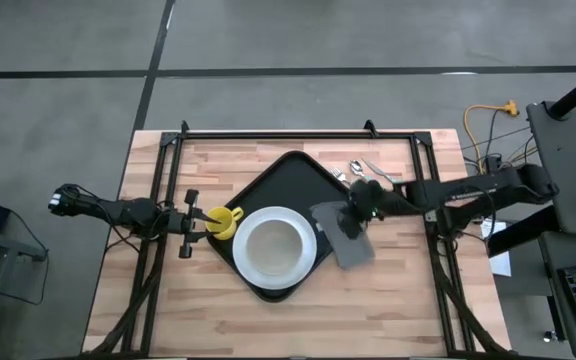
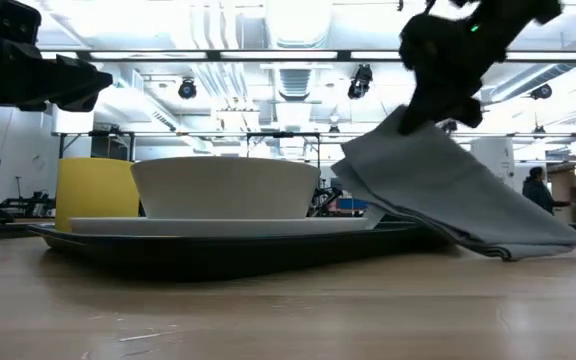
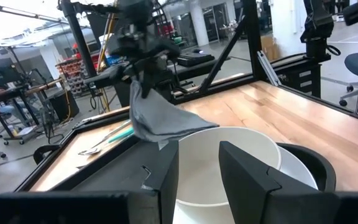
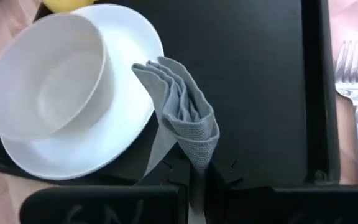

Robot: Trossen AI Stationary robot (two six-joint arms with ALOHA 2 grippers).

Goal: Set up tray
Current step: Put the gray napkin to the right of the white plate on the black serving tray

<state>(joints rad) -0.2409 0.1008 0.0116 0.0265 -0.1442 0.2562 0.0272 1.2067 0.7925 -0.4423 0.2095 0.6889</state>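
Standing by the tray (image 1: 286,180), it looks like matt black plastic, smooth with a raised rim. On it, the plate (image 1: 303,262) and bowl (image 1: 272,245) look like smooth white ceramic with a soft sheen. The yellow cup (image 1: 225,222) at the tray's left corner looks like plastic. The grey napkin (image 4: 185,121) over the tray is woven cloth, visibly textured and pleated. Under the tray, the table (image 1: 368,310) is pale butcher-block wood, satin finish. Beside the tray, the fork (image 4: 351,65) is shiny metal.
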